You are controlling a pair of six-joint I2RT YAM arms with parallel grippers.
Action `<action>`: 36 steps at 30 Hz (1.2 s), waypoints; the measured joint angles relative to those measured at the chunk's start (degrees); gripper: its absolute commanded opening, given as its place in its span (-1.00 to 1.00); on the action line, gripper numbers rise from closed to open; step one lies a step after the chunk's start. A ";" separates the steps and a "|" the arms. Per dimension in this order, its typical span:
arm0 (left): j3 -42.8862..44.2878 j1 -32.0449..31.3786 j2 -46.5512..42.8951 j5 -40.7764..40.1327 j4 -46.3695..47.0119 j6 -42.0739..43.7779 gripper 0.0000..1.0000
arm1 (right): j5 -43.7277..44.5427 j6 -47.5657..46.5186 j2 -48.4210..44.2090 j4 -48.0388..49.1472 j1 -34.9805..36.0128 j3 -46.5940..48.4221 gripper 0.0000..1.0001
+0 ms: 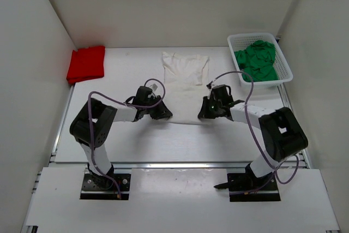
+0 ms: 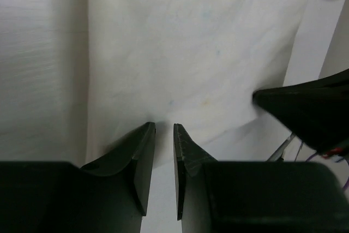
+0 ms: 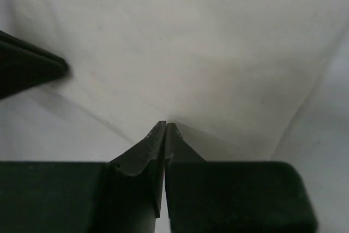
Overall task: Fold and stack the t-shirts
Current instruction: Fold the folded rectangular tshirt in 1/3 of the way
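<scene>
The white t-shirt (image 1: 184, 72) lies flat in the middle of the table, collar end far and hem near. My left gripper (image 1: 163, 114) is at the hem's left corner; in the left wrist view (image 2: 164, 126) its jaws stand a narrow gap apart at the cloth's (image 2: 191, 42) edge. My right gripper (image 1: 203, 114) is at the hem's right corner; in the right wrist view (image 3: 166, 125) its jaws are pressed together on the cloth's (image 3: 191, 42) edge. The red t-shirt (image 1: 86, 64) lies folded at the far left. The green t-shirt (image 1: 256, 59) lies crumpled in the basket.
The white mesh basket (image 1: 286, 69) stands at the far right corner. White walls close in the table on the left, back and right. The other arm's dark finger shows in each wrist view, at the right of the left one (image 2: 305, 113) and the left of the right one (image 3: 27, 64).
</scene>
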 measured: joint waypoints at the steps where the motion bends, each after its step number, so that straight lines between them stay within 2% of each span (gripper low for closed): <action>1: -1.92 0.61 0.33 1.42 1.90 -1.18 -0.35 | 0.39 0.07 1.44 0.09 0.83 -1.11 -1.00; 5: -8.33 0.90 -3.91 1.11 5.86 -1.75 -0.35 | 1.01 1.66 0.79 4.00 3.19 -6.51 -1.00; 10: -21.27 -2.27 -14.47 0.74 9.16 -2.78 -0.35 | 2.64 5.35 -6.19 10.14 9.97 -15.91 -1.00; 14: -30.56 -3.82 -25.99 1.44 6.86 -4.22 -0.29 | 3.43 9.84 -14.53 9.44 17.35 -22.80 -0.99; 15: -31.87 -3.69 -29.05 1.64 4.85 -4.26 -0.29 | 3.45 10.80 -16.87 8.17 18.43 -24.09 -0.92; 18: -32.37 -1.84 -37.24 1.22 -1.81 -3.85 -0.24 | 2.89 12.26 -23.12 2.40 18.78 -25.86 -0.77; 21: -29.05 0.57 -43.12 0.11 -6.95 -2.80 -0.22 | 2.27 11.72 -28.26 -2.27 13.92 -25.16 -0.67; 24: -25.05 2.29 -43.93 -0.37 -8.61 -1.36 -0.20 | 1.84 10.32 -29.81 -3.85 9.68 -22.82 -0.61; 28: -23.87 4.02 -42.32 0.22 -11.30 1.51 -0.21 | 1.53 9.46 -32.30 -4.42 7.30 -22.88 -0.36; 32: -25.68 3.26 -42.27 0.28 -17.68 4.68 0.04 | 1.97 10.82 -37.92 -7.56 8.96 -27.74 -0.18; 36: -28.87 0.42 -43.67 0.44 -21.97 5.79 0.21 | 2.67 12.50 -42.05 -12.63 10.38 -31.04 -0.14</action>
